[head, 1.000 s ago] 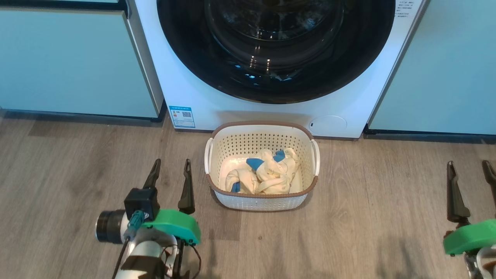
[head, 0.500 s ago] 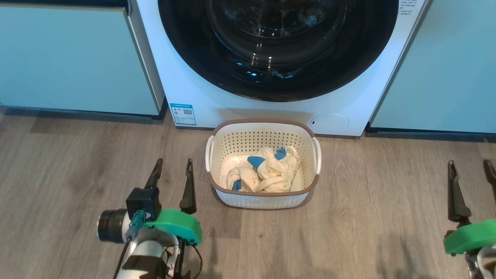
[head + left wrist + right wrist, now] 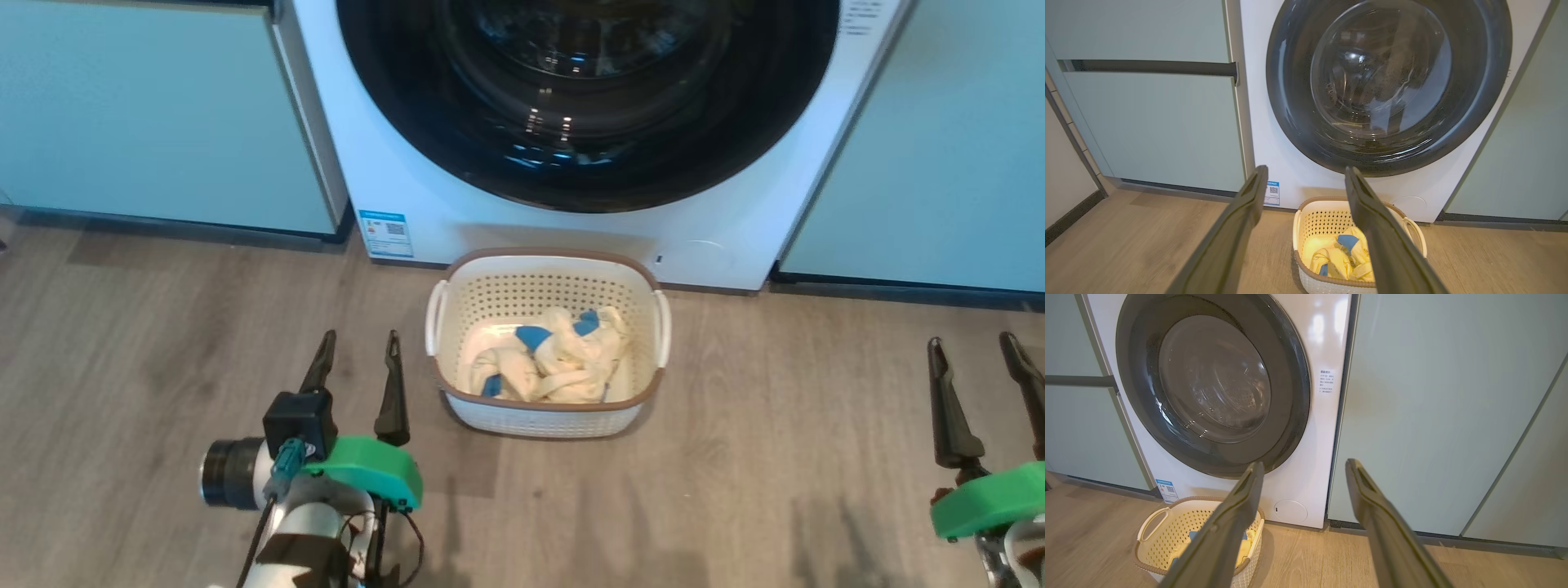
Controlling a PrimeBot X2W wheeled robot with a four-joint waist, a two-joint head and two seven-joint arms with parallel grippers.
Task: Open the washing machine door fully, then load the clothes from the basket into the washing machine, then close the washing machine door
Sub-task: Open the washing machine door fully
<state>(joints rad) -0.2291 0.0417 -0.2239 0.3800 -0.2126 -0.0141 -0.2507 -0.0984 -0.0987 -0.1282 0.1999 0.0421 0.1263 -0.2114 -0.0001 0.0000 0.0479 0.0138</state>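
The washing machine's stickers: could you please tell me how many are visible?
2. A blue label sticker sits at the lower left corner of the washing machine; a white text label is right of the washing machine door, higher up. More may be hidden above the frames.

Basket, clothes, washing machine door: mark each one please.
basket [image 3: 539, 418], head view, front perforated wall.
clothes [image 3: 563, 371], head view, cream fabric mid-bundle.
washing machine door [image 3: 1289, 94], left wrist view, left side of black rim.
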